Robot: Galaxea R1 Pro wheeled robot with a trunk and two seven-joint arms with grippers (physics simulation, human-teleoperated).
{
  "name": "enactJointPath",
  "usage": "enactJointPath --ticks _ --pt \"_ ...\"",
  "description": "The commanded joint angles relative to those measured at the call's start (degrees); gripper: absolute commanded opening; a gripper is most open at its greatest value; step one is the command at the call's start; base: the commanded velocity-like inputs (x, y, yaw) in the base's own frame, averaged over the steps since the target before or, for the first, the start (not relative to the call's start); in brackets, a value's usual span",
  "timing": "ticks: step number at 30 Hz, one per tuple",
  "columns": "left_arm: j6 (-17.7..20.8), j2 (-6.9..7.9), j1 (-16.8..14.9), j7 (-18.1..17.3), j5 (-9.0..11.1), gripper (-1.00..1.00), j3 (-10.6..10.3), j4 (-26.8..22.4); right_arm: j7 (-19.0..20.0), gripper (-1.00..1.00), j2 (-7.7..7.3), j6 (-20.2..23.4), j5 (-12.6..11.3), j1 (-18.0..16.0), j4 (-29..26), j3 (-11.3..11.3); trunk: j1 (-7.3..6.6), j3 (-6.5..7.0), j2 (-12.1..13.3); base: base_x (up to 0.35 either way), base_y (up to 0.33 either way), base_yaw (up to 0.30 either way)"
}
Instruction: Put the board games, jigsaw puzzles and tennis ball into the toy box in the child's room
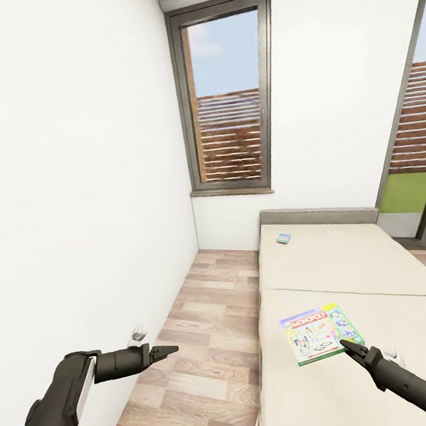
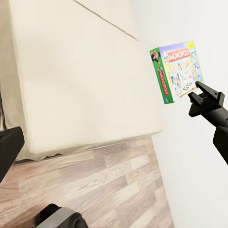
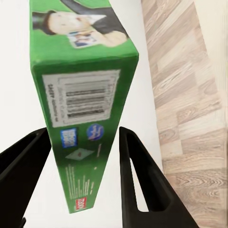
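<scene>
beige bed [image 1: 351, 256], small blue game [image 1: 283, 238] by the headboard; right gripper [image 1: 350, 347] straddles the monopoly box [image 1: 320, 333] edge, fingers spread; left gripper [image 1: 165, 351] open over the floor [image 1: 208, 333].

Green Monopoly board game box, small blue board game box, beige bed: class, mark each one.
Green Monopoly board game box [image 1: 319, 333], head view, printed lid.
Small blue board game box [image 1: 283, 238], head view, top face.
Beige bed [image 1: 339, 261], head view, bare mattress.

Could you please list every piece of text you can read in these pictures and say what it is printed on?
"MONOPOLY": red banner on the green board game lying on the bed.
Barcode label and small print on that box's edge, between the right gripper fingers: too blurred to read.
Small blue box: too small to read.
</scene>
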Motion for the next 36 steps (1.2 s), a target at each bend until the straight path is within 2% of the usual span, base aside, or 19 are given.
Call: enactJointPath --ticks 1,12,25,36 --pt "0.22 -0.09 -0.03 -0.52 -0.58 1.00 0.19 -0.05 0.18 -1.00 0.02 0.31 -0.11 -0.04 0.04 -0.13 0.02 -0.02 -0.05 0.000 -0.234 0.000" --pt "-1.65 -0.90 -0.03 -0.51 -0.89 1.00 0.11 -0.04 0.56 -1.00 0.04 0.30 -0.17 0.04 0.04 -0.15 0.02 0.36 -0.05 0.000 -0.172 -0.054" --pt "-3.78 -0.38 -0.03 -0.75 -1.02 1.00 -0.22 -0.92 0.51 -1.00 0.04 0.20 -0.20 0.05 0.12 -0.15 0.02 1.38 -0.05 0.000 -0.007 -0.170" --pt "-3.81 -0.34 -0.03 -0.80 -1.10 1.00 -0.32 -1.06 0.46 -1.00 0.04 0.14 -0.20 0.05 0.12 -0.23 0.02 1.50 -0.05 0.000 0.000 -0.022"
